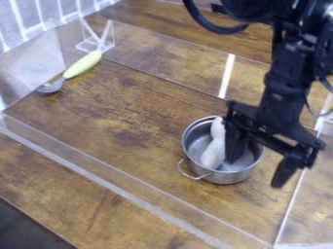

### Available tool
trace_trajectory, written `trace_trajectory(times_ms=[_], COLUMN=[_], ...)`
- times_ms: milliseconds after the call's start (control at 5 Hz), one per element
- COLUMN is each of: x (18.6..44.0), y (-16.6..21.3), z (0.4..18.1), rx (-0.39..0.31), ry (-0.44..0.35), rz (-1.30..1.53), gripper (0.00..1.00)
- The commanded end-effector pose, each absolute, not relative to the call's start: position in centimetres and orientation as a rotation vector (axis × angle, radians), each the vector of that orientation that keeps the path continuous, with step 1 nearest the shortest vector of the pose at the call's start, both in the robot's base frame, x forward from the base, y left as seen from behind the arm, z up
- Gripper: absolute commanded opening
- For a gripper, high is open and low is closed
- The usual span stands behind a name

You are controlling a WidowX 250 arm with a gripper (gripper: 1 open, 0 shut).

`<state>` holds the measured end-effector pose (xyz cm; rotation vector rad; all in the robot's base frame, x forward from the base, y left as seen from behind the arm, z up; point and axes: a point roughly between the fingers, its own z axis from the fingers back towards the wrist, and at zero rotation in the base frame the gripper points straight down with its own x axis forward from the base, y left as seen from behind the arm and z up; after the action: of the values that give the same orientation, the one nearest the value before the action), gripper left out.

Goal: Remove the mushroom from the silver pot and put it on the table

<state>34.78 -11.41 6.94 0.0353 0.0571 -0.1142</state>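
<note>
The silver pot (pixel 216 177) stands on the dark wooden table (pixel 130 112) right of centre. The mushroom (pixel 208 151) lies inside it; its white stem shows, while the cap is mostly hidden behind a finger. My gripper (pixel 258 158) hangs open over the pot's right side. One black finger (pixel 236 137) reaches down into the pot beside the mushroom, and the other finger (pixel 282 171) is outside the right rim. Nothing is held between them.
A spoon with a yellow-green handle lies at the back left, with its small grey metal bowl towards the front. Clear acrylic walls (pixel 117 185) run along the table's front, left and right edges.
</note>
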Motion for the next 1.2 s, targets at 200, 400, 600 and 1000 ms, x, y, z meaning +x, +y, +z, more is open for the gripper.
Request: trace_trajectory(times_ms=[200,400,600,1000], x=[37.1,37.2,37.1,38.0], y=[-7.5,-7.4,-7.6,-6.5], z=[8.9,8.1,7.0,5.4], rx=[0.032,0.03,0.029,0.021], ry=[-0.015,0.0,0.012,0.023], rz=[-0.113,-0.139,-0.128,-0.122], gripper=[1.0,1.0,1.0,1.0])
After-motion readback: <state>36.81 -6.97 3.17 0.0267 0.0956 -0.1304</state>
